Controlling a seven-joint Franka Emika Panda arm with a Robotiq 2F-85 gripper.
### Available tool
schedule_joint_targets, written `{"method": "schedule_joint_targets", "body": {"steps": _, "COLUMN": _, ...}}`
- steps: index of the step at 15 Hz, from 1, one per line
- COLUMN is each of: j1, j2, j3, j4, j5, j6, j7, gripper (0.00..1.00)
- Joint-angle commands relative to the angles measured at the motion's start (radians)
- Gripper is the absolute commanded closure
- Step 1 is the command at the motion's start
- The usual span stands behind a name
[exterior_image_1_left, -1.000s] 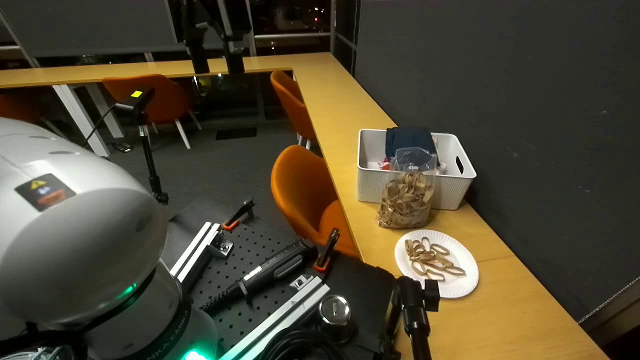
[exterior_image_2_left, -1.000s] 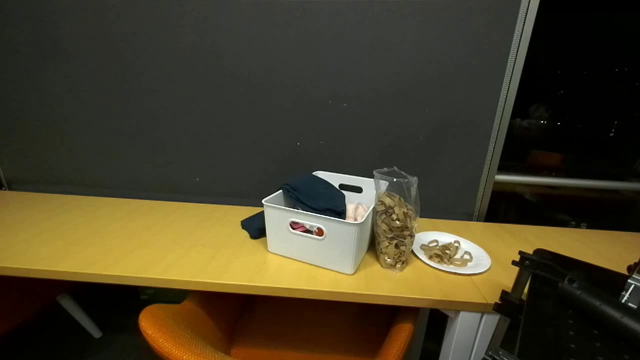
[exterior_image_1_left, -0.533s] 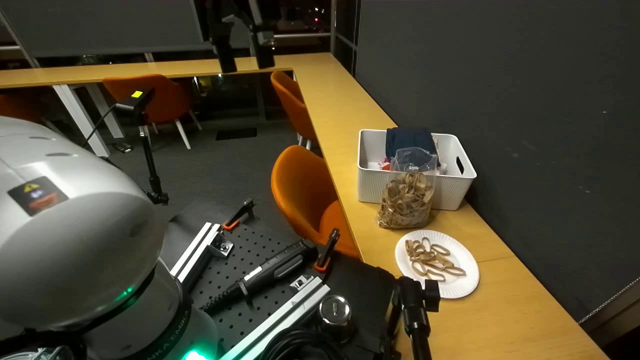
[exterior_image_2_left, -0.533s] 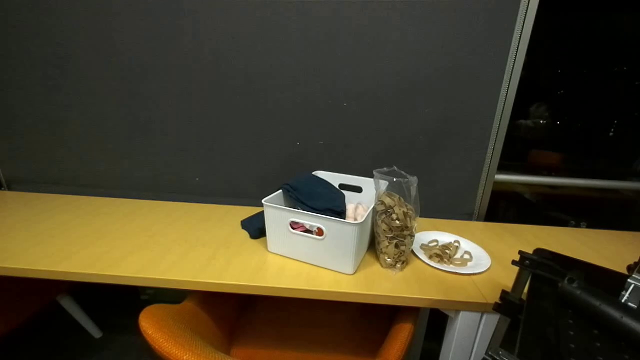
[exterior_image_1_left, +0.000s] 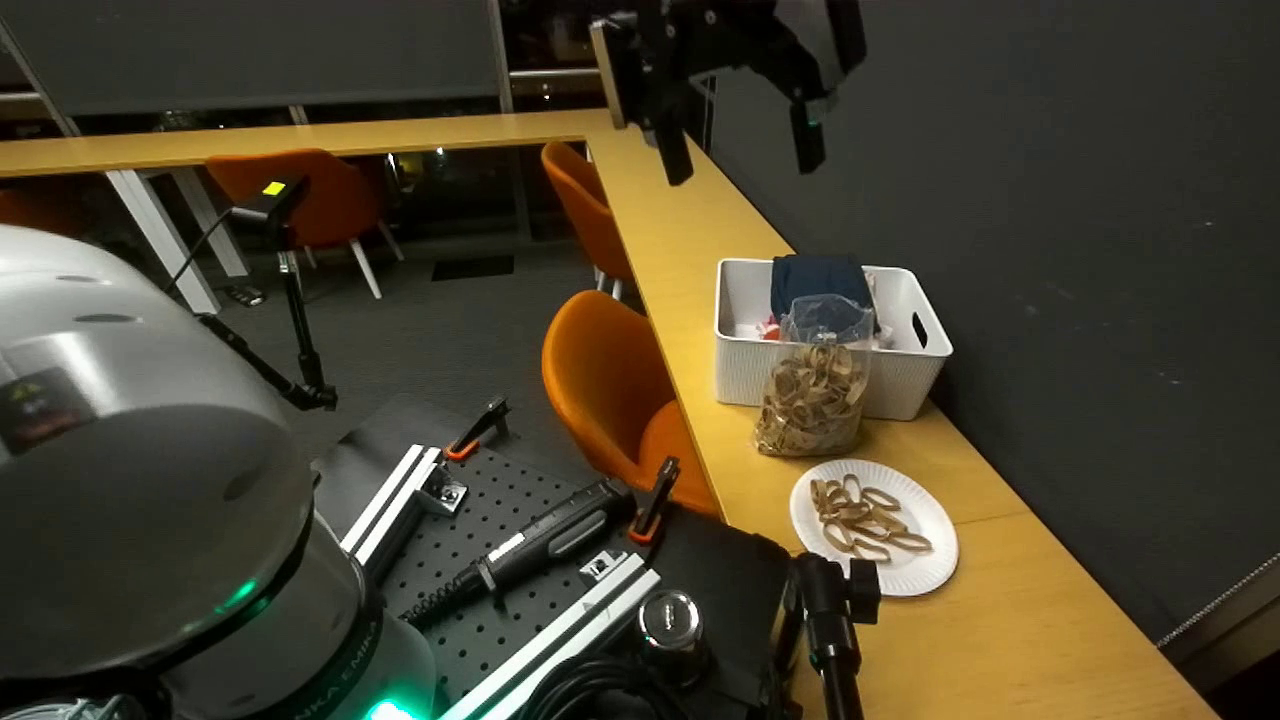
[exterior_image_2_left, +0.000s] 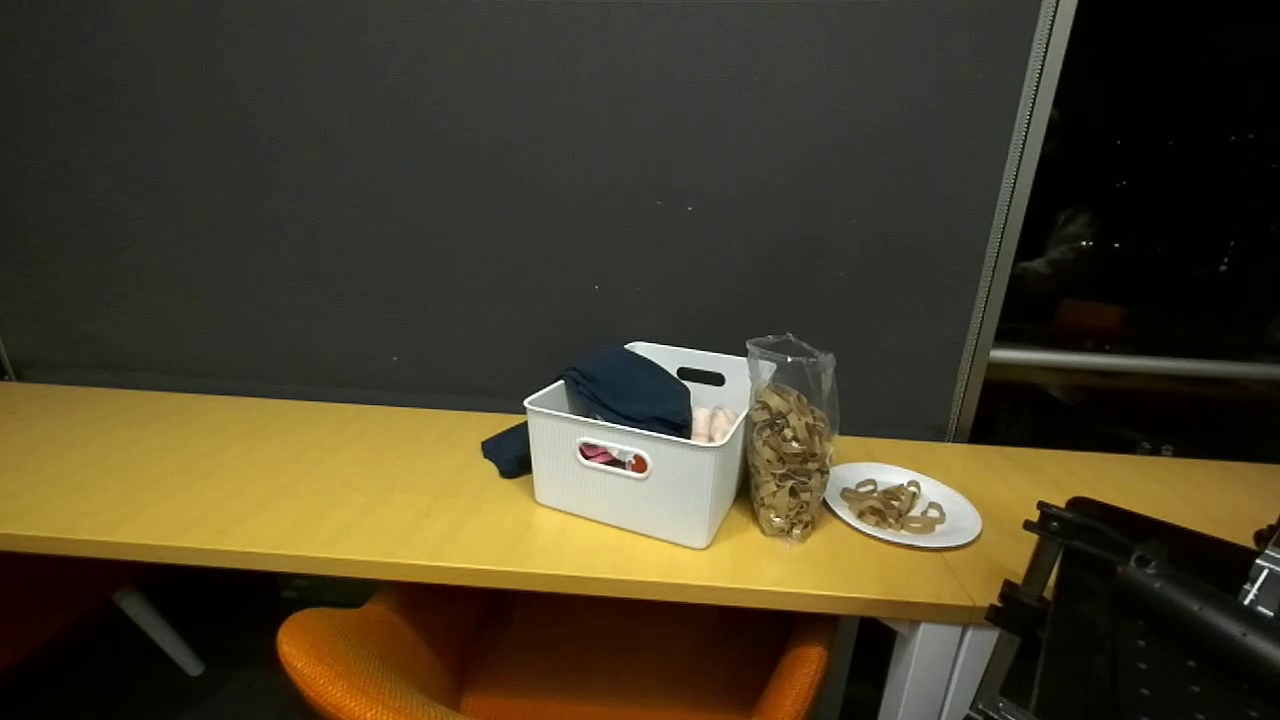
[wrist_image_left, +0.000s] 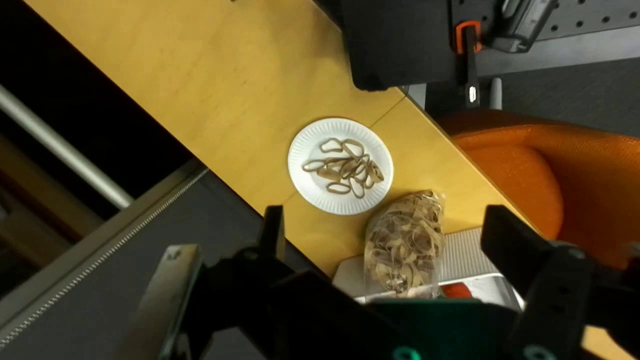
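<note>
My gripper (exterior_image_1_left: 742, 165) hangs in the air above the table, beyond and above the white basket (exterior_image_1_left: 745, 375) in this exterior view. Its jaws stand wide apart with nothing between them. In the wrist view, a clear plastic bag (wrist_image_left: 405, 240) full of tan bands shows below the gripper (wrist_image_left: 385, 212), apart from it. The bag stands upright against the basket's side in both exterior views. Beside it lies a white paper plate (wrist_image_left: 305, 187) with several loose tan bands (wrist_image_left: 328, 174). Navy cloth (exterior_image_2_left: 630, 390) drapes over the basket's edge, with pink and red items partly hidden inside.
A dark wall or screen (exterior_image_1_left: 1000, 180) runs along the table's back edge. Orange chairs (exterior_image_1_left: 605, 370) stand at its front. A black perforated board (exterior_image_1_left: 480, 540) carries a clamp (exterior_image_1_left: 655, 500) and a black tool (exterior_image_1_left: 555, 530). A camera stand (exterior_image_1_left: 835, 630) rises near the plate.
My gripper has swung rightward in an exterior view, from over the far table toward the wall side, and looks larger and turned. The jaws stay apart. Bag, plate and basket have not moved.
</note>
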Motion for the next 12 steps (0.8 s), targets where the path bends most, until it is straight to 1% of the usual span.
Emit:
{"method": "schedule_joint_targets", "body": {"steps": 1, "j1": -0.002, "j2": 0.105, "j3": -0.087, "j4": -0.055, "j5": -0.01, "j6": 0.283, "j7": -0.096, "gripper": 0.0}}
{"method": "schedule_joint_targets", "body": {"steps": 2, "j1": -0.006, "j2": 0.136, "j3": -0.105, "j4": -0.067, "j5": 0.001, "j6": 0.35, "j7": -0.127, "gripper": 0.0}}
{"method": "schedule_joint_targets", "body": {"steps": 4, "j1": -0.023, "j2": 0.197, "j3": -0.135, "j4": -0.076, "j5": 0.024, "j6": 0.45, "j7": -0.181, "gripper": 0.0}}
{"method": "schedule_joint_targets", "body": {"steps": 5, "j1": -0.036, "j2": 0.234, "j3": -0.15, "j4": -0.072, "j5": 0.036, "j6": 0.485, "j7": -0.199, "gripper": 0.0}}
{"method": "schedule_joint_targets", "body": {"steps": 7, "j1": -0.052, "j2": 0.315, "j3": -0.175, "j4": -0.04, "j5": 0.075, "j6": 0.495, "j7": -0.239, "gripper": 0.0}}
{"method": "schedule_joint_targets", "body": {"steps": 8, "j1": -0.076, "j2": 0.242, "j3": -0.113, "j4": -0.085, "j5": 0.067, "j6": 0.476, "j7": -0.204, "gripper": 0.0}}
{"method": "schedule_joint_targets", "body": {"steps": 9, "j1": -0.086, "j2": 0.264, "j3": -0.116, "j4": -0.08, "j5": 0.076, "j6": 0.478, "j7": -0.216, "gripper": 0.0}}
{"method": "schedule_joint_targets", "body": {"steps": 12, "j1": -0.09, "j2": 0.267, "j3": -0.1, "j4": -0.08, "j5": 0.081, "j6": 0.477, "j7": -0.213, "gripper": 0.0}}
